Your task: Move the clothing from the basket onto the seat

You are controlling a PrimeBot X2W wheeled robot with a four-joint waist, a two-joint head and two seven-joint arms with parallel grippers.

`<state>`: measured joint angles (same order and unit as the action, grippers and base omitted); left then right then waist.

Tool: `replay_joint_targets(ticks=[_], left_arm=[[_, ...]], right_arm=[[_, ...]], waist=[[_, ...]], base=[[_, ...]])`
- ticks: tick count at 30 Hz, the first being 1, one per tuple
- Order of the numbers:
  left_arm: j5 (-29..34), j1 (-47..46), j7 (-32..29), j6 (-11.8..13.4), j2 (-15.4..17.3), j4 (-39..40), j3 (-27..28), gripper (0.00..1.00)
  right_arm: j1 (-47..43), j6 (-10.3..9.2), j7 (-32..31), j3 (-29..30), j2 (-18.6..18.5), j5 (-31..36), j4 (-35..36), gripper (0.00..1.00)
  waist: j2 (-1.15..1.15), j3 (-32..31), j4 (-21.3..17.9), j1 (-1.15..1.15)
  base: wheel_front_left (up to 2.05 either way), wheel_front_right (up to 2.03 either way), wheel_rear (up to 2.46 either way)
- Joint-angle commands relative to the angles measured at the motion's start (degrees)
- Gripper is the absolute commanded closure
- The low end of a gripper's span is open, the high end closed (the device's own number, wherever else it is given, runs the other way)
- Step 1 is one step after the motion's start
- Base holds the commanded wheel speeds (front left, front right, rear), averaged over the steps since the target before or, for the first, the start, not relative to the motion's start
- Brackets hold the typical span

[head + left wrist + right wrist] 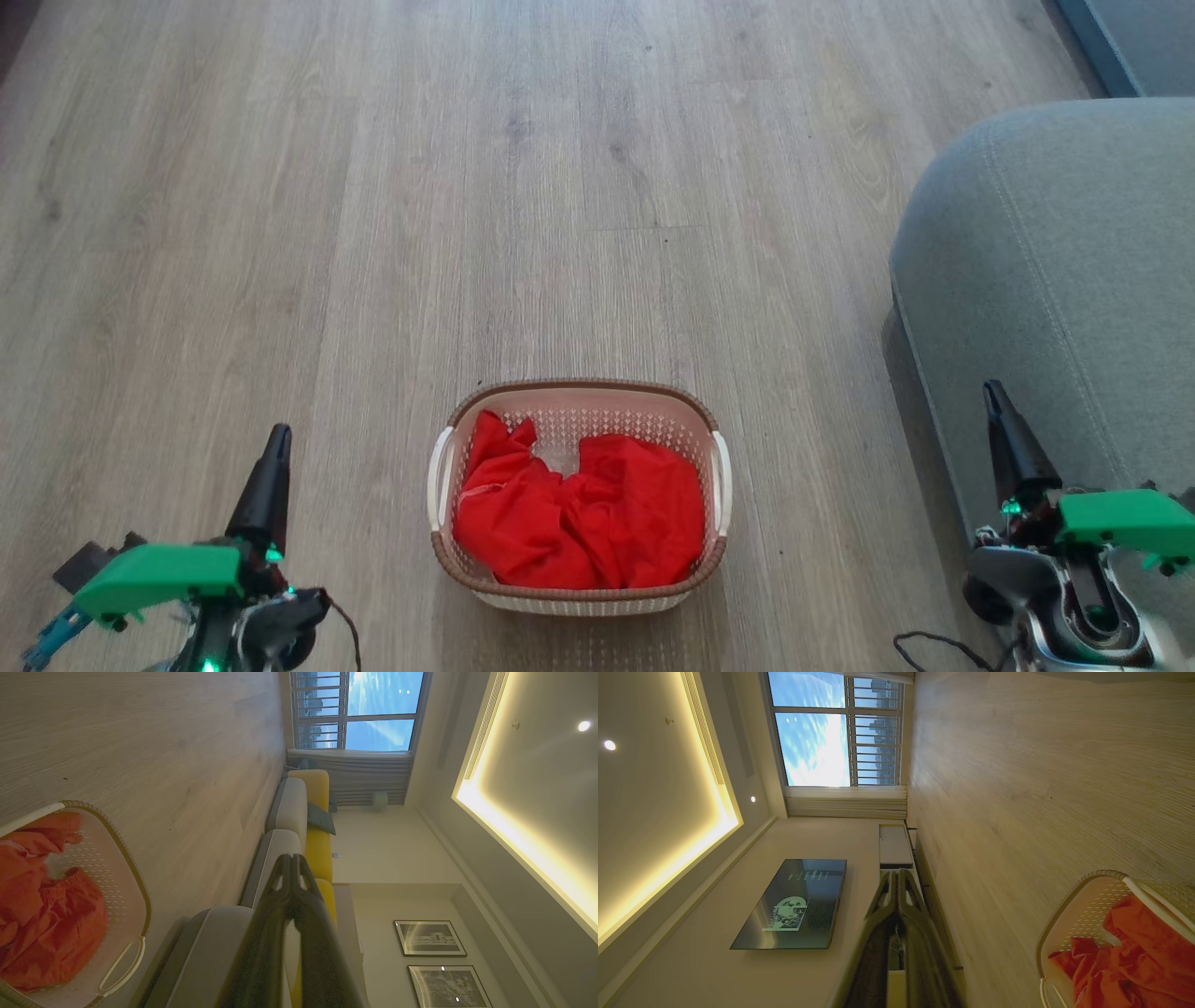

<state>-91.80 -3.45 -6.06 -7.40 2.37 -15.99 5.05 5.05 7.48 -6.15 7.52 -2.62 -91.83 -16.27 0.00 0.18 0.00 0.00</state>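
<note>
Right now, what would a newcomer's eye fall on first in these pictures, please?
The bright red fabric clothing stands out first, heaped in the small cream perforated plastic basket on the pale wood-grain floor, low in the head view's middle. Next comes the large grey upholstered seat at that view's right, bare of clothing.

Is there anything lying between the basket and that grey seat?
Nothing but bare wood floor lies between the basket and the seat, as the head view shows.
</note>
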Motion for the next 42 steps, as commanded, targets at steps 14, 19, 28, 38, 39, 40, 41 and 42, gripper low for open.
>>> replay_joint_targets(ticks=[14,19,28,38,39,40,41,42], left_arm=[[-0.39,-2.74,-0.41,-0.09,0.51,1.96,1.45,1.00],[-0.39,-2.74,-0.41,-0.09,0.51,1.96,1.45,1.00],[-0.39,-2.74,-0.41,-0.09,0.51,1.96,1.45,1.00],[-0.39,-2.74,-0.41,-0.09,0.51,1.96,1.45,1.00],[-0.39,-2.74,-0.41,-0.09,0.51,1.96,1.45,1.00],[-0.39,-2.74,-0.41,-0.09,0.51,1.96,1.45,1.00],[-0.39,-2.74,-0.41,-0.09,0.51,1.96,1.45,1.00],[-0.39,-2.74,-0.41,-0.09,0.51,1.96,1.45,1.00]], right_arm=[[1.13,0.01,-0.32,-1.02,-0.26,-0.36,2.24,1.00],[1.13,0.01,-0.32,-1.02,-0.26,-0.36,2.24,1.00],[1.13,0.01,-0.32,-1.02,-0.26,-0.36,2.24,1.00],[1.13,0.01,-0.32,-1.02,-0.26,-0.36,2.24,1.00],[1.13,0.01,-0.32,-1.02,-0.26,-0.36,2.24,1.00],[1.13,0.01,-0.32,-1.02,-0.26,-0.36,2.24,1.00],[1.13,0.01,-0.32,-1.02,-0.26,-0.36,2.24,1.00],[1.13,0.01,-0.32,-1.02,-0.26,-0.36,2.24,1.00]], waist=[[0.00,0.00,0.00,0.00],[0.00,0.00,0.00,0.00],[0.00,0.00,0.00,0.00],[0.00,0.00,0.00,0.00],[0.00,0.00,0.00,0.00],[0.00,0.00,0.00,0.00],[0.00,0.00,0.00,0.00],[0.00,0.00,0.00,0.00]], base=[[0.00,0.00,0.00],[0.00,0.00,0.00],[0.00,0.00,0.00],[0.00,0.00,0.00],[0.00,0.00,0.00],[0.00,0.00,0.00],[0.00,0.00,0.00],[0.00,0.00,0.00]])
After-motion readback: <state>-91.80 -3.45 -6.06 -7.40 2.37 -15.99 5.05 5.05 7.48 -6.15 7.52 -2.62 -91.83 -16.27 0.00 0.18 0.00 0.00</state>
